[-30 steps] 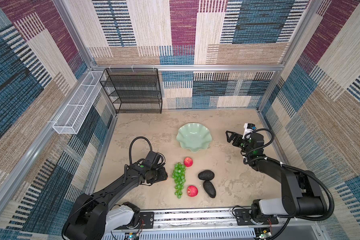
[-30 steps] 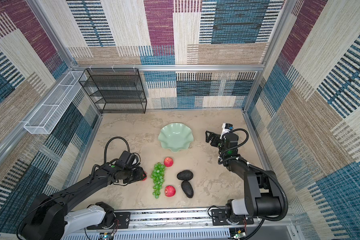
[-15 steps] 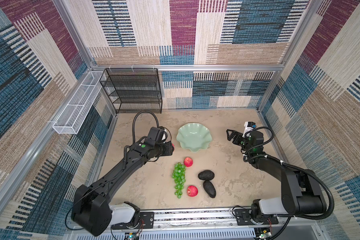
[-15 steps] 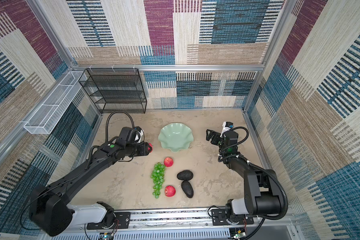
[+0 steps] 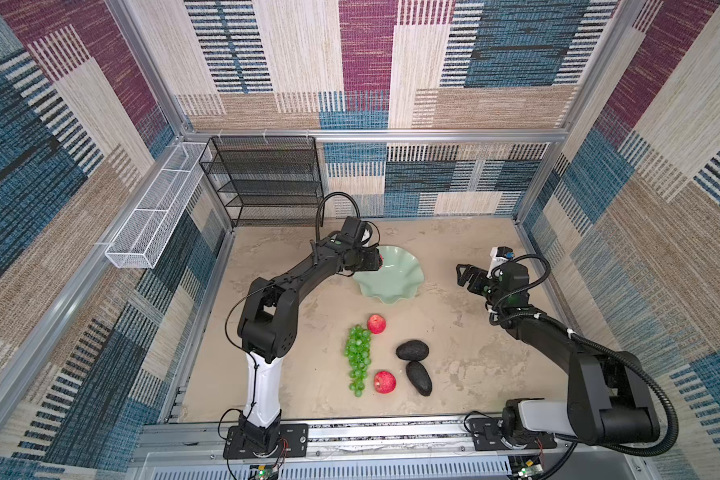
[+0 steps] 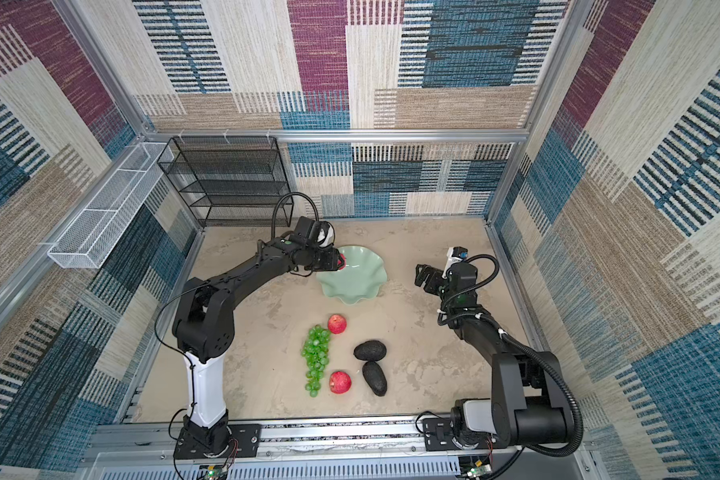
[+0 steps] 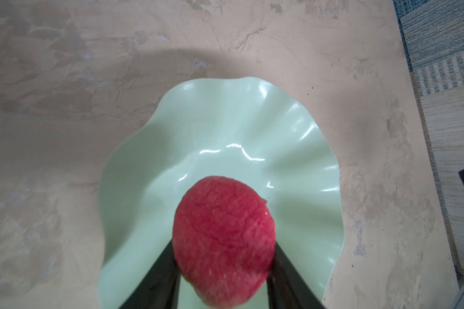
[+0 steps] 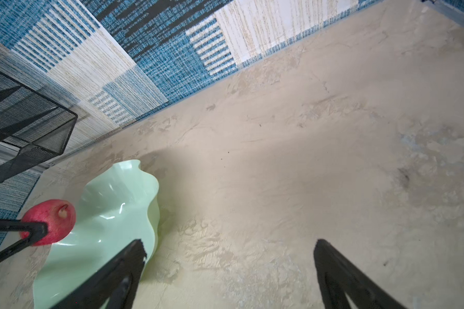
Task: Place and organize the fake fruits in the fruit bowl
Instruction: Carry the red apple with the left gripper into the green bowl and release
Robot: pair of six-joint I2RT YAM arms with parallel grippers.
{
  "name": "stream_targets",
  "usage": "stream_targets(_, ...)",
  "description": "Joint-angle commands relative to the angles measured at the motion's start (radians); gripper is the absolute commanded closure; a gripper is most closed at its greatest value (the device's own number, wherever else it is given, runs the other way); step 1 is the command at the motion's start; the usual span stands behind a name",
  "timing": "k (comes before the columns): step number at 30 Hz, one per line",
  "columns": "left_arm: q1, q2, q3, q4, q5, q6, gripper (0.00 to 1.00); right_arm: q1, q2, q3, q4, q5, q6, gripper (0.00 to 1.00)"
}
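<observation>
One red apple (image 7: 223, 240), probably light and stiff, is pinched across its middle by my left gripper (image 7: 223, 270) over the fruit bowl's (image 7: 225, 120) ten o'clock side; right gripper (image 8: 228, 242) spread.

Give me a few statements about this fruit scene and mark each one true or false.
1. The left tool holds a red apple over the fruit bowl. True.
2. The right tool is shut. False: it is open, holding nothing.
3. Both avocados lie on the table. True.
4. The grapes sit in the bowl. False: they lie on the table.
</observation>
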Motion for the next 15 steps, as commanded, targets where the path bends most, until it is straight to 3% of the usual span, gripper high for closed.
stream_targets(1, -0.012, 0.073, 0.059, -0.032, -0.003, -0.008, 0.49, 0.002, -0.001, 0.009, -0.009, 0.007, -0.018, 0.0)
stream_targets(8, -0.018, 0.174, 0.135, -0.052, -0.002, -0.061, 0.47, 0.003, 0.021, 0.046, -0.056, -0.04, -0.017, 0.01)
stream_targets(15, -0.02, 0.2, 0.165, -0.06, 0.025, -0.079, 0.33, 0.053, -0.021, 0.084, -0.169, -0.047, -0.037, 0.02)
